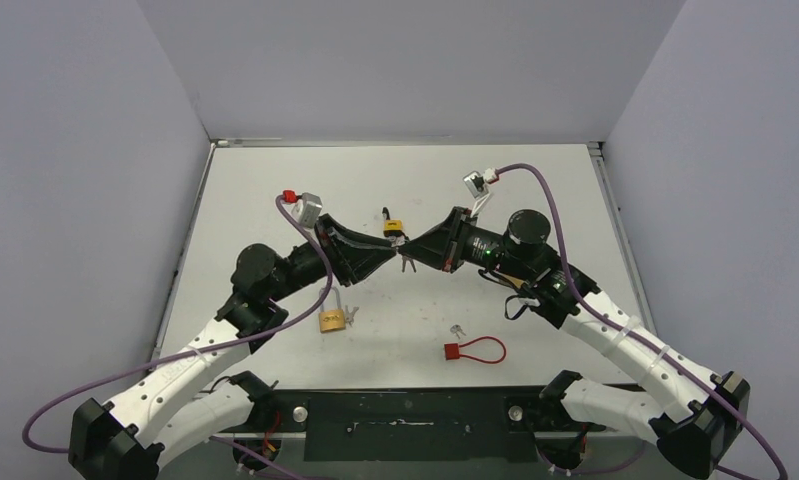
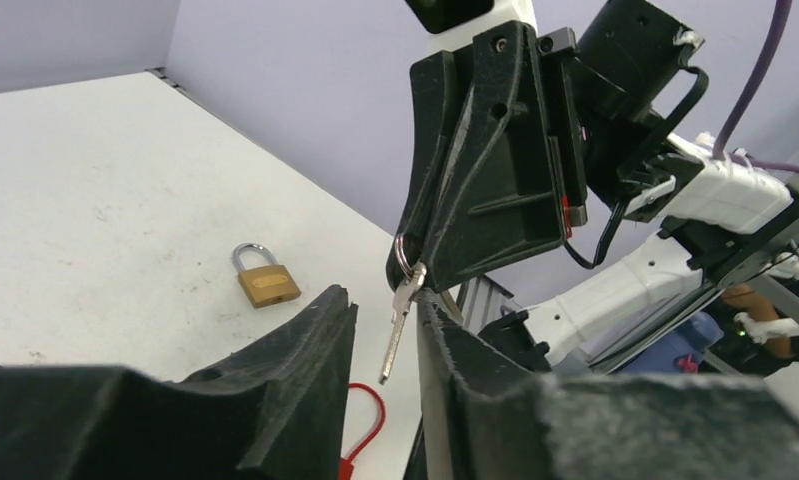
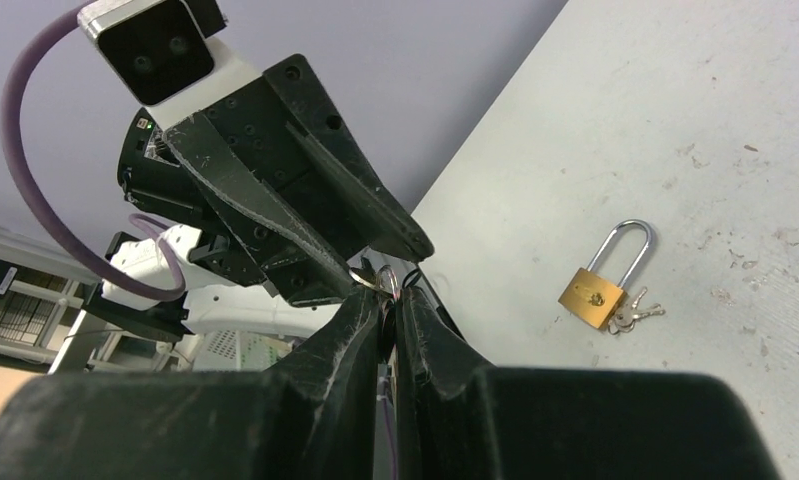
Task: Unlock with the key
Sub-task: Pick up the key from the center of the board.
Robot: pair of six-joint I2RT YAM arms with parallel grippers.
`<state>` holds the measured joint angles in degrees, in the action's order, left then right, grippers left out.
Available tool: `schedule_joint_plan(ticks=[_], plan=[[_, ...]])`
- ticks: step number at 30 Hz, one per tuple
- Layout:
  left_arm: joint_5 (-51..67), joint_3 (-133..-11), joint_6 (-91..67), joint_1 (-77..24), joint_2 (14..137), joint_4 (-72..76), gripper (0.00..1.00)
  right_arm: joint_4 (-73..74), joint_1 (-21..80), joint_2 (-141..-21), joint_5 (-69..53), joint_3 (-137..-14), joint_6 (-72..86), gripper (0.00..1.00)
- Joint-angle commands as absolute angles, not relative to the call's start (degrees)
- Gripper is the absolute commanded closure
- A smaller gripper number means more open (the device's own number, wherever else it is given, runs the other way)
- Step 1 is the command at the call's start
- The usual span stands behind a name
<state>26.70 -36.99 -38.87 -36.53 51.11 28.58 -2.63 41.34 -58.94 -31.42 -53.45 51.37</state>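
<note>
A small yellow padlock (image 1: 393, 228) with a black shackle shows behind the tips of my right gripper (image 1: 411, 248), which is shut on a key ring above the table. In the right wrist view the right gripper (image 3: 387, 293) has no gap between its fingers, and a key ring (image 3: 375, 277) pokes out at the tips. A silver key (image 2: 400, 330) hangs from that ring. My left gripper (image 2: 385, 300) faces the right one tip to tip. Its jaws are open with the hanging key between them, close to the right finger (image 2: 445, 340). The padlock is hidden in both wrist views.
A brass padlock (image 1: 332, 320) with keys (image 3: 635, 315) lies on the table near the left arm. A red cable lock (image 1: 475, 350) lies toward the front, with small keys (image 1: 458, 329) beside it. Grey walls enclose the table on three sides.
</note>
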Motion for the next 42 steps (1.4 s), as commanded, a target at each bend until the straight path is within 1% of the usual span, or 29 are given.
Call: schedule_joint_plan(ticks=[1,4,9,10,11,12,13,14,15,16,18,21,23,27,32,34,35,36,38,39,41,42], plan=[[28.85,-38.07,-37.53,-36.04,49.45,29.04,0.84,-3.79,40.96,-58.91,-33.42,-56.47,50.71,1.00],[28.69,-37.25,-37.17,-36.04,48.39,28.76,1.00,-3.67,40.56,-58.82,-33.52,-56.23,50.92,1.00],[29.11,-38.17,-35.69,-36.04,47.98,27.59,1.00,-2.09,39.92,-58.79,-33.82,-56.69,49.78,1.00],[29.62,-38.65,-35.03,-36.04,48.13,26.64,1.00,-1.34,39.71,-58.53,-33.57,-56.88,49.16,0.93],[30.48,-39.28,-34.22,-36.04,48.23,25.37,1.00,-0.76,39.38,-58.24,-33.17,-56.94,48.46,0.84],[31.48,-39.96,-33.28,-36.01,48.33,24.11,1.00,-0.42,38.88,-57.71,-32.83,-56.89,47.82,0.60],[32.91,-40.50,-32.24,-35.99,48.41,22.91,1.00,-0.47,38.45,-57.10,-32.40,-56.62,47.02,0.44],[34.50,-41.23,-31.16,-36.01,48.50,21.28,1.00,-0.89,38.05,-56.50,-32.18,-56.26,46.13,0.36],[36.30,-41.86,-30.05,-36.03,48.59,20.05,1.00,-1.55,37.59,-55.95,-32.39,-56.01,44.90,0.30],[38.24,-42.86,-29.00,-36.03,48.78,18.73,1.00,-2.17,37.25,-55.71,-33.18,-55.88,43.31,0.28],[41.12,-44.62,-26.42,-36.01,49.34,15.38,1.00,-3.39,37.09,-55.73,-35.60,-55.99,40.09,0.27],[44.98,-46.49,-24.29,-36.04,50.29,12.71,1.00,-5.03,37.09,-57.36,-43.24,-56.23,36.12,0.31],[47.21,-47.13,-24.06,-36.03,50.81,12.45,1.00,-4.82,37.17,-58.83,-47.57,-56.70,33.81,0.37],[51.09,-48.27,-23.84,-36.03,52.11,12.10,1.00,-6.24,37.43,-60.01,-52.37,-55.82,33.20,0.50],[52.63,-48.49,-23.15,-35.99,52.71,11.41,1.00,-10.84,37.79,-60.07,-55.27,-52.97,35.76,0.61],[52.23,-48.82,-21.99,-36.01,52.96,10.33,1.00,-11.20,37.79,-60.60,-55.97,-52.42,35.99,0.72],[51.91,-49.00,-21.76,-36.03,53.18,10.14,1.00,-11.57,37.79,-60.86,-56.30,-52.12,36.19,0.75],[51.86,-49.32,-21.65,-36.03,53.44,10.11,1.00,-11.93,37.79,-61.02,-56.64,-51.85,36.49,0.72],[52.04,-49.55,-21.69,-35.97,54.05,10.22,1.00,-12.30,37.80,-60.99,-57.68,-51.41,36.43,0.60],[52.25,-49.65,-21.75,-35.99,54.32,10.40,1.00,-12.19,37.79,-60.76,-57.92,-51.22,36.21,0.57],[52.55,-49.67,-21.86,-35.95,54.57,10.46,1.00,-11.63,37.80,-60.26,-58.21,-51.08,35.54,0.55],[52.68,-49.66,-21.88,-35.95,54.66,10.44,1.00,-11.19,37.84,-60.02,-58.34,-51.03,35.25,0.57]])
